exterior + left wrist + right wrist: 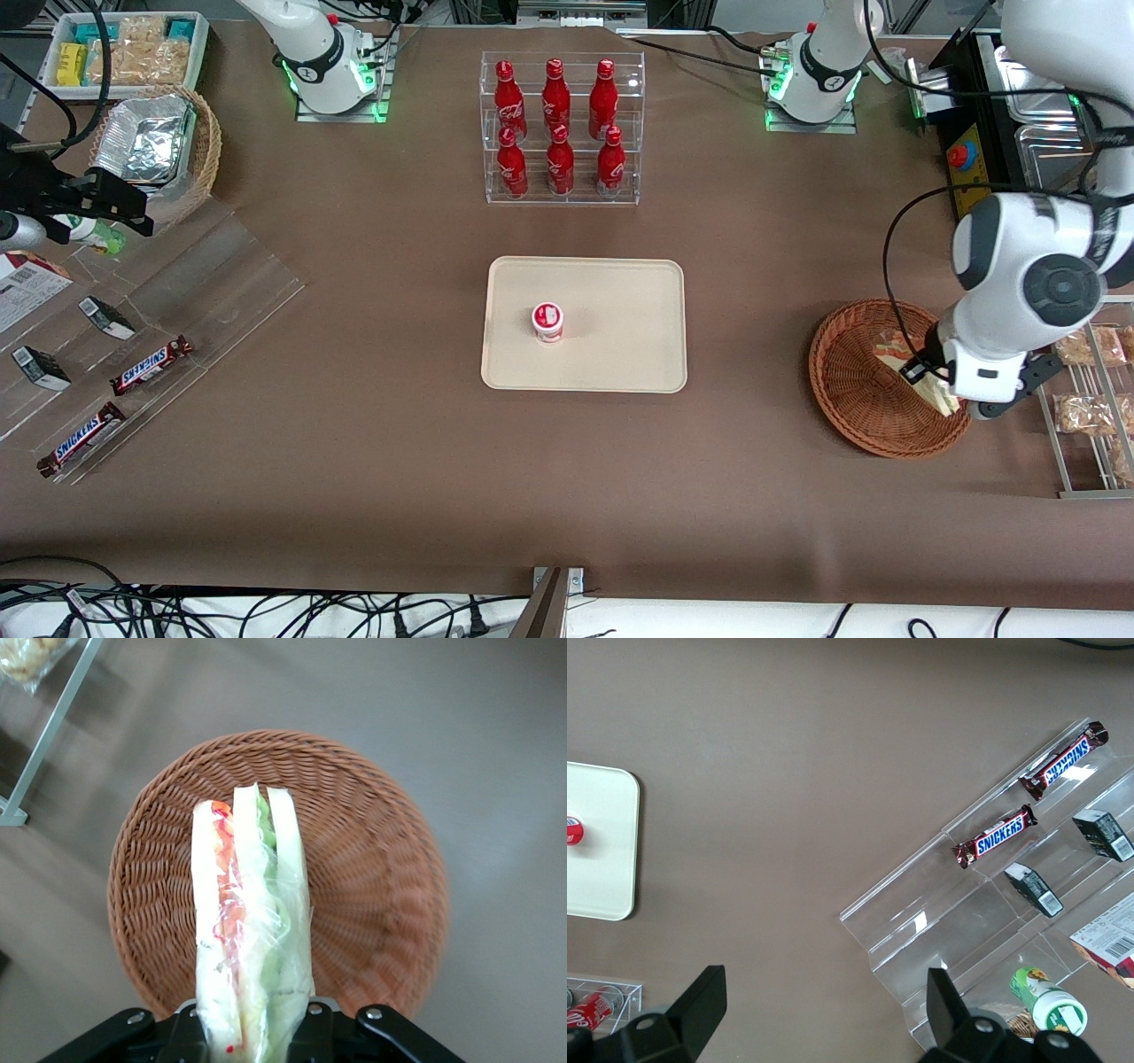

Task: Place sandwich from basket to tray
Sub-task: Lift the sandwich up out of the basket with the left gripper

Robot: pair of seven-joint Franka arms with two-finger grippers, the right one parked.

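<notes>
The sandwich [250, 930], a clear-wrapped wedge with white bread and red, orange and green layers, stands on edge between my gripper's black fingers [314, 1028]. My gripper [252, 1036] is shut on it over the round reddish-brown wicker basket [372, 895]. In the front view the gripper [921, 372] and sandwich [941, 397] hang over the basket [850, 390], toward the working arm's end of the table. Whether the sandwich still touches the basket floor I cannot tell. The cream tray [620, 354] lies flat at mid-table, well apart from the basket.
A small red-and-white cup [547, 321] stands on the tray. A clear rack of red bottles [560, 128] stands farther from the front camera than the tray. A metal rack with snack packets [1094, 399] sits beside the basket. An acrylic stand with Snickers bars [151, 365] lies toward the parked arm's end.
</notes>
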